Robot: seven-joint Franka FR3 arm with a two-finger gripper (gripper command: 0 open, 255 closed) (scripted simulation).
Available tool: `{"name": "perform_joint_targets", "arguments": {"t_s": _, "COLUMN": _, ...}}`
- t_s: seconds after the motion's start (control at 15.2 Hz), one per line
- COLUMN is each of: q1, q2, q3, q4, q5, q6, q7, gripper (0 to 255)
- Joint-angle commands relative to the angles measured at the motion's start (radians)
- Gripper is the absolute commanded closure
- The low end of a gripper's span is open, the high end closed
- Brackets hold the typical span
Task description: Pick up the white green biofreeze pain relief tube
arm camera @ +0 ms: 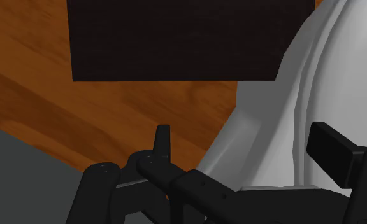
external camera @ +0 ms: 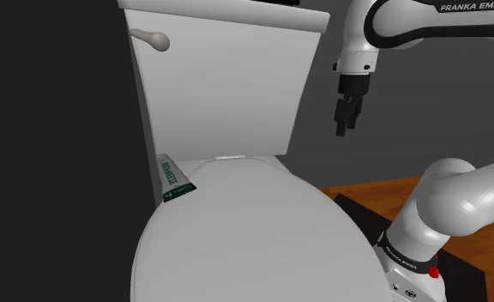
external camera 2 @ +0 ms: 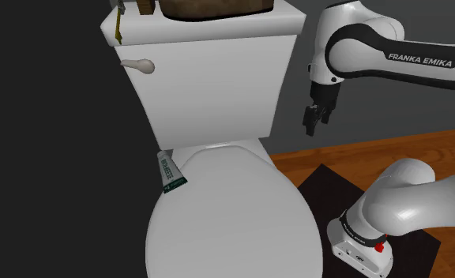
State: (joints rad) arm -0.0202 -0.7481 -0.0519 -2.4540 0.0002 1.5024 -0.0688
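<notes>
The pincer (external camera: 346, 120) hung open, empty, beside the toilet tank (external camera: 228, 86). The tube (external camera: 172, 178) lay on the lid (external camera: 254, 232), well apart.

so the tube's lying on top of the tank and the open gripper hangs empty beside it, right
No: in the shoulder view the tube rests at the edge of the toilet lid, below the tank. The open gripper does hang empty beside the tank.

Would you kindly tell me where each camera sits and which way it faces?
Shoulder view: beside the arm, looking down on the toilet lid; claw beside the tank.
Second exterior view: similar angle, slightly higher; same arm, claw.
Wrist view: on the hand, facing the floor; open fingers.
Shared: both exterior views show the tube.
</notes>
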Motion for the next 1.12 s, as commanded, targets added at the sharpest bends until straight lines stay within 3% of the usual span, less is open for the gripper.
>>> {"name": "perform_joint_targets", "arguments": {"t_s": 0.0, "q1": 0.0, "q2": 0.0, "q3": 0.0, "q4": 0.0, "q5": 0.0, "q6": 0.0, "q7": 0.0, "gripper": 0}}
{"name": "perform_joint_targets", "arguments": {"t_s": 0.59, "q1": 0.061, "q2": 0.079, "q3": 0.208, "q4": -0.01, "q5": 0.144, "q6": 0.199, "q7": 0.272, "gripper": 0}}
{"name": "perform_joint_targets", "arguments": {"t_s": 1.06, "q1": 0.078, "q2": 0.227, "q3": 0.372, "q4": 0.063, "q5": 0.186, "q6": 0.362, "q7": 0.484, "gripper": 0}}
